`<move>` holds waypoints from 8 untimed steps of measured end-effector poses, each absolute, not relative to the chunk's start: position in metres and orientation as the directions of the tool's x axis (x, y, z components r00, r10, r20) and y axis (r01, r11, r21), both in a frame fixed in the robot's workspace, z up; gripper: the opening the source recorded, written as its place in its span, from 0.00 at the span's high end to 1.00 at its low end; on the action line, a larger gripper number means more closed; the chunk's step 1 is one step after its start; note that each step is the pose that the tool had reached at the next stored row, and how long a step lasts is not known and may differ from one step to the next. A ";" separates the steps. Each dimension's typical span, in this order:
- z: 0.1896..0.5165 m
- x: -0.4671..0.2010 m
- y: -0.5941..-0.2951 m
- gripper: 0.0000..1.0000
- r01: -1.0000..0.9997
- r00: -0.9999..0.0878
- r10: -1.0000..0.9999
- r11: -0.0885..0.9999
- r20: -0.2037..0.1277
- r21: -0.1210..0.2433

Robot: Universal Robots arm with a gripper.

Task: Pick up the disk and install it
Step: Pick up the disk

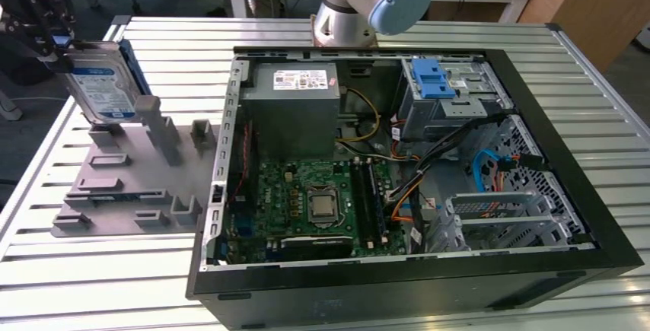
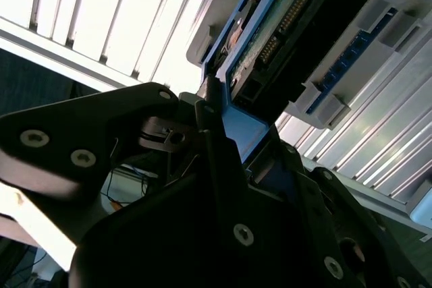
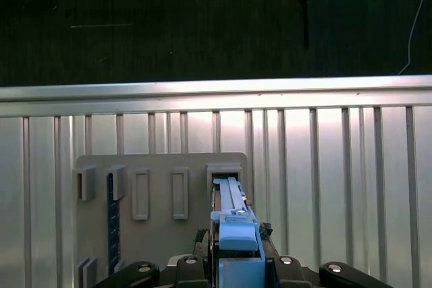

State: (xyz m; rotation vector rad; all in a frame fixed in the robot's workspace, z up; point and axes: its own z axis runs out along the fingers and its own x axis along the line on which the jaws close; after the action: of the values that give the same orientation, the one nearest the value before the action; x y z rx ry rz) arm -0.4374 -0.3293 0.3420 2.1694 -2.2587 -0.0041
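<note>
Over the table (image 1: 122, 285) and its grey rack (image 1: 112, 186), your gripper (image 1: 59, 42) clamps the near-upright disk (image 1: 102, 87) by its top, with the computer case (image 1: 568, 270) off to the exterior view's right.

An open black computer case (image 1: 406, 289) lies on the slatted bench (image 1: 102, 278), showing a green motherboard (image 1: 294, 209), grey power supply (image 1: 294, 110) and blue-latched silver cage (image 1: 452, 95). A grey slotted fixture (image 1: 122, 190) sits beside it, toward the exterior view's left.
</note>
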 end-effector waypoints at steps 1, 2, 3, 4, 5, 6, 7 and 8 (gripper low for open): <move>0.343 -0.437 -0.329 0.63 -0.999 -0.040 -0.999 0.040 0.005 0.009; 0.344 -0.437 -0.329 0.63 -0.999 -0.040 -0.999 0.040 0.005 0.009; 0.345 -0.437 -0.329 0.63 -0.999 -0.040 -0.999 0.040 0.005 0.009; 0.346 -0.437 -0.329 0.63 -0.999 -0.040 -0.999 0.040 0.005 0.009; 0.347 -0.437 -0.329 0.63 -0.999 -0.040 -0.999 0.040 0.005 0.008; 0.348 -0.437 -0.329 0.63 -0.999 -0.040 -0.999 0.040 0.005 0.009; 0.349 -0.437 -0.329 0.63 -0.999 -0.040 -0.999 0.040 0.005 0.009; 0.350 -0.437 -0.329 0.63 -0.999 -0.040 -0.999 0.040 0.005 0.009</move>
State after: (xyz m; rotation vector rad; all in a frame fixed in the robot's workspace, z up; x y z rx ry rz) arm -0.4374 -0.3293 0.3501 2.1696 -2.2588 -0.0040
